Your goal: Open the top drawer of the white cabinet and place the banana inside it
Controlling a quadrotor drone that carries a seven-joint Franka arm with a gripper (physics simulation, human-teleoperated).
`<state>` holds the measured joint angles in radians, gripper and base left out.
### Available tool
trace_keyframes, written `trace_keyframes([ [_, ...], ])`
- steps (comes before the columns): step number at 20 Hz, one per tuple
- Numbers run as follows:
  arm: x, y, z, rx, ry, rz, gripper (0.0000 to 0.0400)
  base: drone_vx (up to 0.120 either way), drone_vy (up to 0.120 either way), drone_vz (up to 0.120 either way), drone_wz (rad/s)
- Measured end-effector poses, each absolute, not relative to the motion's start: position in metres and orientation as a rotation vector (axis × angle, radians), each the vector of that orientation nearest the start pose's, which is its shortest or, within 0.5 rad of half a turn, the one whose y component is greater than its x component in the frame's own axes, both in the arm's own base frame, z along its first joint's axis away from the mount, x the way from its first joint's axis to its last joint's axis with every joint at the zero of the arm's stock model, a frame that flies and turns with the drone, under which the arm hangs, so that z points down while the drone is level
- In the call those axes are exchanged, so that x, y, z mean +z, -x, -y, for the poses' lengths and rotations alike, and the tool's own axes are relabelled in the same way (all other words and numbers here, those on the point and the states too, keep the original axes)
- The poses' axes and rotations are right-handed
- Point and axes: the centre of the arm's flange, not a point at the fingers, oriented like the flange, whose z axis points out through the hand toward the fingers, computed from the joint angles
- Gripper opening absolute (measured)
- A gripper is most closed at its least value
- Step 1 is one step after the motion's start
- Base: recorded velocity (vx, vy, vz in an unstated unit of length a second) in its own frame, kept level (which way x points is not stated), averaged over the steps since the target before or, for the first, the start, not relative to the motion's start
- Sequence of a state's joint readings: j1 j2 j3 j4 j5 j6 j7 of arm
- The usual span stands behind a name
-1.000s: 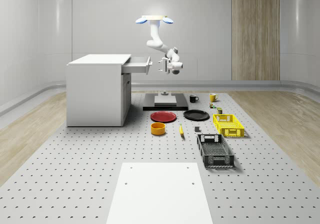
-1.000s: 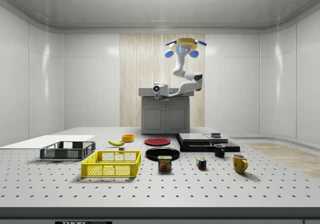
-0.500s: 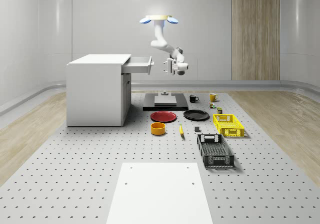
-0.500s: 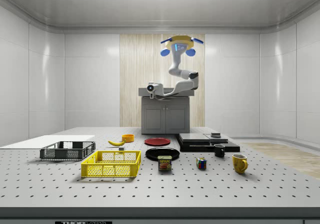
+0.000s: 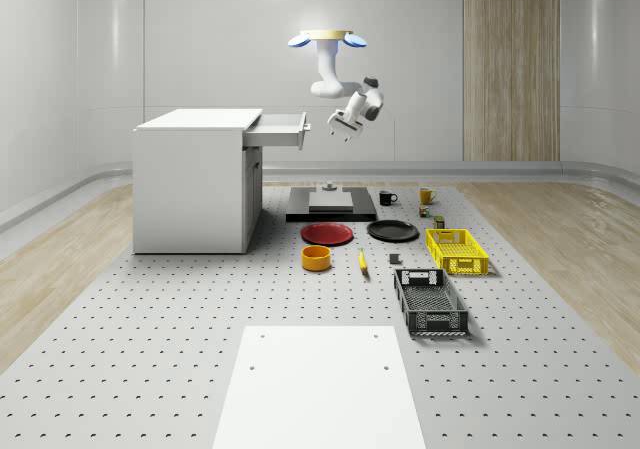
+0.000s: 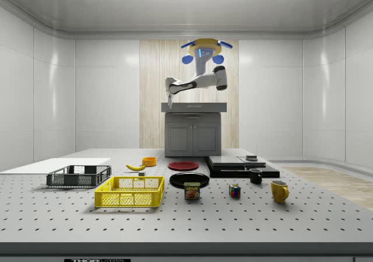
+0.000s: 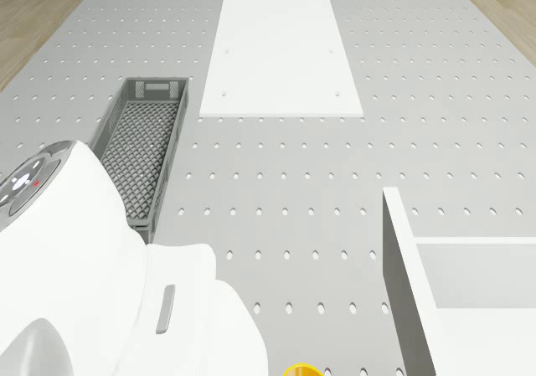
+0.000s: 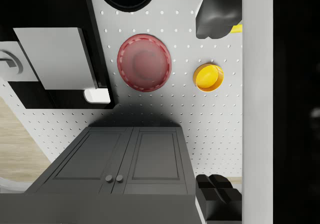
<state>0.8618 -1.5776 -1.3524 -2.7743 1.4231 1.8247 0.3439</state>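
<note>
The drone hovers high in the air, above the floor just off the open drawer's front and near the black platform. Its arm hangs down and bends, with the gripper tilted downward beside the drawer, close to its front but not touching it. In the side view the gripper sits at about 8 o'clock from the drone, just above the cabinet top. In the wrist view two dark fingertips stand well apart, spread open, with nothing between them.

The top drawer juts out from the white cabinet toward the whole-scene view's right. In the drone view its pale interior looks bare.

The banana lies on the perforated floor, well apart from the cabinet, between the yellow bowl and the grey crate. From the banana the red plate is at 11 o'clock and the black plate at 1 o'clock. In the side view the banana lies just beside the bowl. The wrist view looks down on the red plate and the bowl.
</note>
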Motion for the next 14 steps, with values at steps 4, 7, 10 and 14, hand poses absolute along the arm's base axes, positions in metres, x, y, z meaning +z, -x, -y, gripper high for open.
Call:
trace_keyframes([
  [4, 0.477, -0.307, 0.085, 0.784, 0.181, -0.069, 0.04, 0.12, 0.12, 0.0, 0.0],
  [7, 0.476, -0.307, 0.077, 0.785, 0.106, -0.04, 0.04, 0.12, 0.12, 0.0, 0.0],
  [10, 0.475, -0.307, 0.072, 0.785, 0.063, -0.023, 0.04, 0.12, 0.12, -0.093, 0.0],
  [14, 0.475, -0.307, 0.069, 0.785, 0.032, -0.011, 0.04, 0.12, 0.12, -0.12, 0.0],
])
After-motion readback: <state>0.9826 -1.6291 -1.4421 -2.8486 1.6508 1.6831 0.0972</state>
